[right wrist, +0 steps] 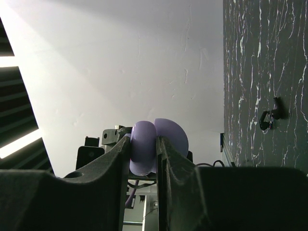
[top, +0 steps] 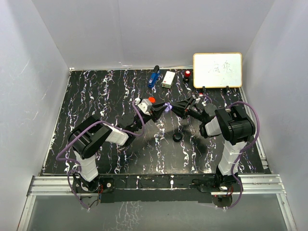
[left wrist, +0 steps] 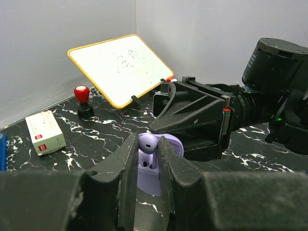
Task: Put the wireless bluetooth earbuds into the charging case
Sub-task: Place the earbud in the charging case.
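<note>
Pinches lavender charging case (right wrist: 143, 159) between both fingers (right wrist: 120, 166) of right gripper (right wrist: 143, 140). Shows lid (right wrist: 173, 134) swung open, just right of case body. Notes two black earbuds (right wrist: 270, 118) lying on marbled table (right wrist: 260, 57), well right of case.

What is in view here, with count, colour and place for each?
lavender earbud: one, lavender, pinched in left tool above the case
charging case: one, lavender, open, clamped in right tool, mid-table
round case: one, black, on table nearer the arms
black earbuds: seemingly two, black, loose on table
red item: one, red, beside left arm's wrist; unidentifiable
whiteboard: one, white, yellow frame, far right
stamp: one, red knob, left of whiteboard
box: one, white, left of stamp
blue object: one, left of box
table: one, black marbled
left tool: shut on lavender earbud
right tool: shut on charging case
</note>
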